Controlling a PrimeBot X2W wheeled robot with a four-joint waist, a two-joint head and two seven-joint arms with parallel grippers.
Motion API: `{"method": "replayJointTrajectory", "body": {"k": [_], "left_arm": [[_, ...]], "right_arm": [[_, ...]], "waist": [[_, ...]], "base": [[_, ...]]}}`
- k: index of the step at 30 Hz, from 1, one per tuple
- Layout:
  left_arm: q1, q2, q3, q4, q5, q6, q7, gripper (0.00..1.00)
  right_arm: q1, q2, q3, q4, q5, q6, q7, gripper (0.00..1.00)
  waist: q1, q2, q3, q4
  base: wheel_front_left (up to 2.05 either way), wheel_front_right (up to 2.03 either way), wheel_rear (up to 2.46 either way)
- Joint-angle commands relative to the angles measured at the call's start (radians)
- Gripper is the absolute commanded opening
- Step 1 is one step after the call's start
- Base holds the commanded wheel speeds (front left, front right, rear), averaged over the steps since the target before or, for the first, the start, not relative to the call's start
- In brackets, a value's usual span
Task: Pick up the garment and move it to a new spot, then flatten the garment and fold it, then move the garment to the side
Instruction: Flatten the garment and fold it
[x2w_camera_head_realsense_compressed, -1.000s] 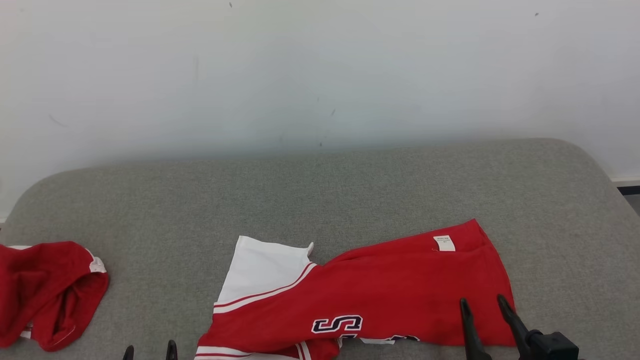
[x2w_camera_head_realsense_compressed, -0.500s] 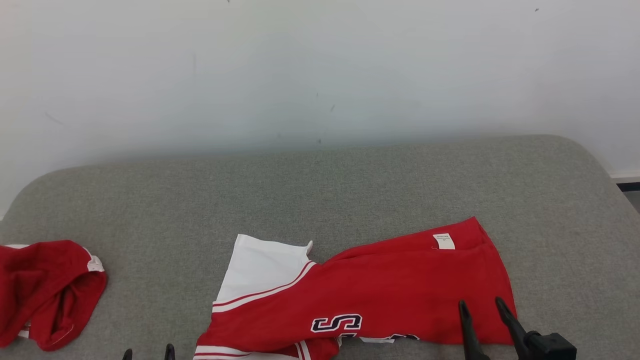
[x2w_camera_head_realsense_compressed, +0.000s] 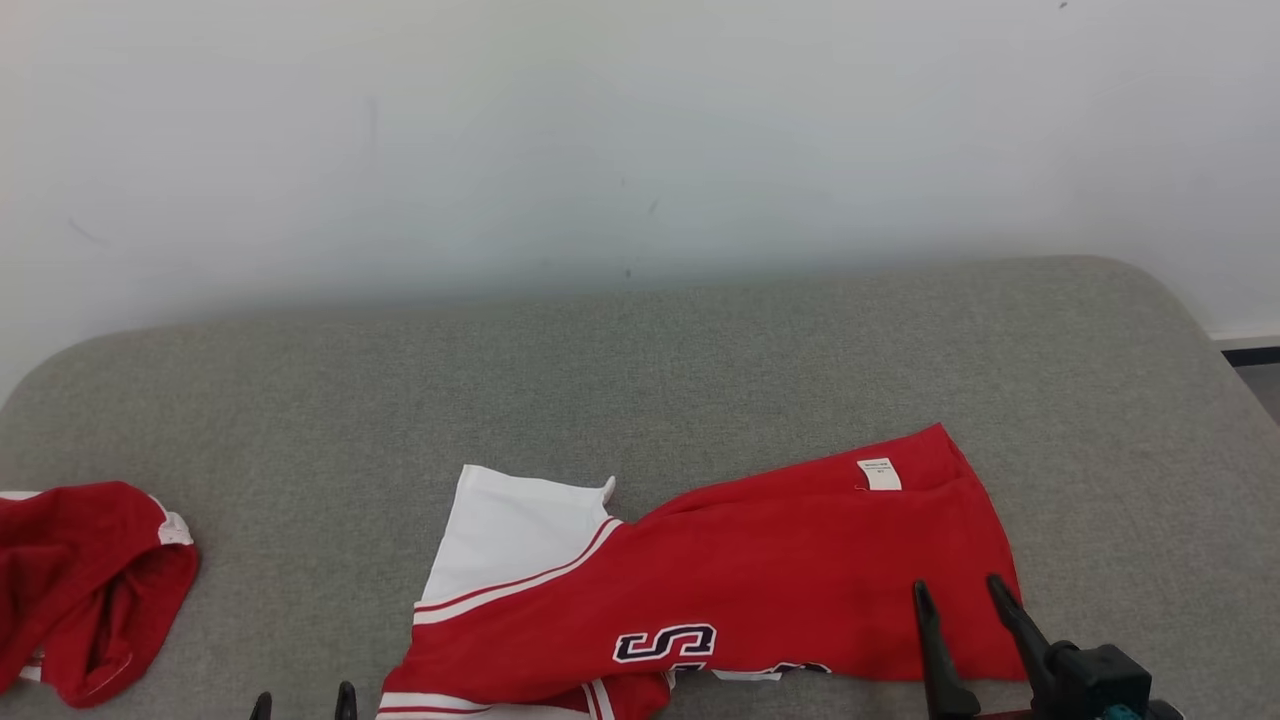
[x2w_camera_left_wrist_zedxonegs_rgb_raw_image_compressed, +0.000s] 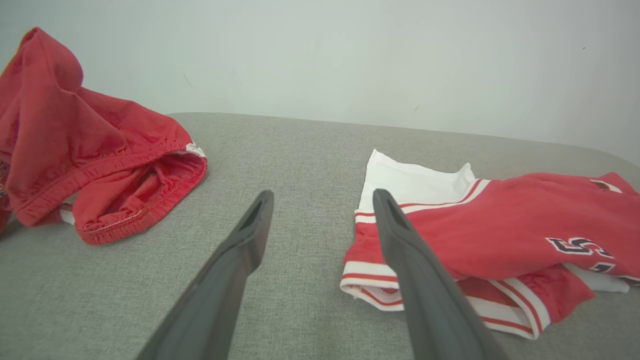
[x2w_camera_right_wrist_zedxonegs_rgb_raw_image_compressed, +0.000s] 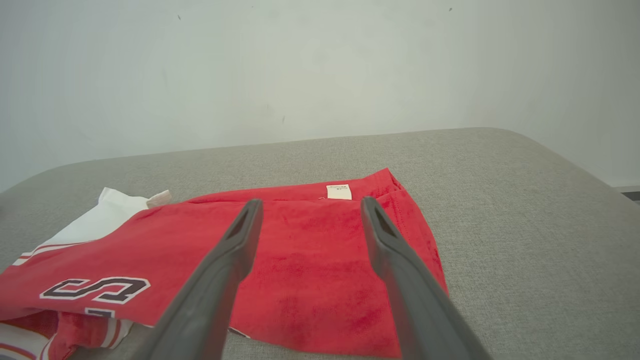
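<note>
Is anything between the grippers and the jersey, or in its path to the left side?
Nothing visible blocks either open gripper: the right gripper is over the jersey, the left gripper beside it. Crumpled red shorts lie at the left of the cushion, in that path.

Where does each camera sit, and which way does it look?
Head view: on the head, looking down at grey cushion and red jersey; left pincer, right pincer at bottom.
Left wrist view: low, along its open pincer, toward red shorts.
Right wrist view: low, along its open pincer, over the jersey's label.
Shared: all show the jersey's letter S.
</note>
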Motion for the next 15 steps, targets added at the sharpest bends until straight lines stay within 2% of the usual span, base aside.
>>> {"method": "replayJointTrajectory", "body": {"k": [1,6,8,15], "left_arm": [[-0.018,-0.002,-0.003,0.003,0.001,0.001,-0.004,1.0],[-0.072,0.009,-0.029,0.09,-0.012,-0.008,0.005,1.0],[-0.134,0.029,-0.051,0.122,-0.013,-0.015,0.04,1.0],[-0.408,0.083,-0.132,0.258,-0.051,-0.024,0.289,1.0]], "right_arm": [[-0.011,0.002,0.004,-0.009,-0.01,-0.002,0.013,1.0],[-0.053,-0.006,0.023,-0.027,-0.045,-0.002,0.083,1.0],[-0.091,-0.037,0.029,-0.026,-0.054,-0.002,0.146,1.0],[-0.266,-0.16,0.068,0.007,0.029,-0.002,0.437,1.0]], "waist": [[0.0,0.0,0.005,-0.005],[0.0,0.0,0.016,-0.014],[0.0,0.0,0.026,-0.019],[0.0,0.0,0.086,-0.032]], "base": [[0.0,0.0,0.0],[0.0,0.0,0.0],[0.0,0.0,0.0],[0.0,0.0,0.0]]}}
